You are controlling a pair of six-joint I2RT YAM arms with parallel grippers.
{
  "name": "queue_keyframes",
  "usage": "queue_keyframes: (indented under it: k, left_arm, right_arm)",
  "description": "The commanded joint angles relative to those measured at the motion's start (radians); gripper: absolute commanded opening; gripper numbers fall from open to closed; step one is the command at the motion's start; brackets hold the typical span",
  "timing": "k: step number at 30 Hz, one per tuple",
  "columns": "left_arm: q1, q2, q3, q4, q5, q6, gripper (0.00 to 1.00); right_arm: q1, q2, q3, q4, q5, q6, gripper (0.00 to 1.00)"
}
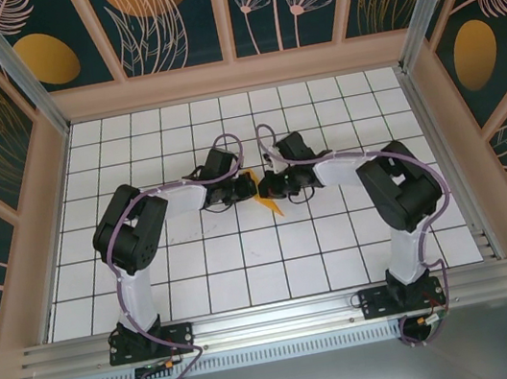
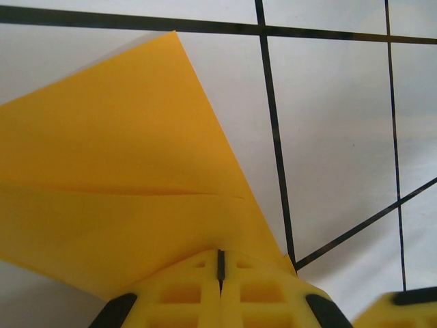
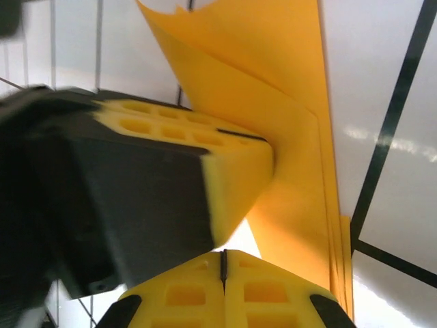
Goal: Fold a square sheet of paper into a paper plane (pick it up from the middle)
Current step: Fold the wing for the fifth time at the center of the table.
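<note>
Paper (image 2: 123, 157), one thin orange-yellow sheet creased into smooth pointed layers, sits at the middle of one white, black-gridded table (image 1: 154, 294), the left gripper (image 2: 220, 258) clamped onto it and the right gripper shut close by, both with honeycombed yellow fingers (image 2: 263, 295).

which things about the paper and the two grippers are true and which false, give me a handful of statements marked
1. The paper is a flat, unfolded square. False: it is folded, with a crease line and overlapping layers ending in a point.
2. The left gripper has its fingers closed together. True.
3. The right gripper is wide open. False: its fingers are shut, with a thin seam between them.
4. Both grippers meet at the paper near the middle of the table. True.
</note>
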Motion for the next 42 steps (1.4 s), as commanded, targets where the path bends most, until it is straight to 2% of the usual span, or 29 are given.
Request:
queue_keyframes:
  k: [1,6,12,27,32,37,42]
  left_arm:
    - [0.006,0.053,0.0,-0.059,-0.038,-0.012,0.08]
    - [0.006,0.056,0.002,-0.061,-0.041,-0.022,0.07]
    - [0.006,0.059,0.007,-0.087,-0.07,-0.025,0.07]
    - [0.009,0.074,0.019,-0.134,-0.124,-0.023,0.07]
    - [0.009,0.073,0.02,-0.128,-0.112,-0.025,0.07]
    - [0.008,0.073,0.019,-0.118,-0.097,-0.023,0.08]
    - [0.009,0.067,0.015,-0.105,-0.08,-0.024,0.08]
  right_arm:
    - [0.014,0.038,0.022,-0.032,-0.007,-0.005,0.02]
    - [0.02,0.066,0.026,-0.04,-0.016,-0.02,0.02]
    - [0.018,0.077,-0.01,-0.089,0.035,-0.042,0.02]
    - [-0.001,-0.099,-0.266,-0.13,-0.045,-0.149,0.01]
    - [-0.068,-0.143,-0.301,-0.129,-0.052,-0.128,0.01]
    - [-0.084,-0.193,-0.247,-0.036,-0.126,-0.08,0.01]
    - [-0.081,-0.136,-0.158,0.037,-0.143,-0.034,0.02]
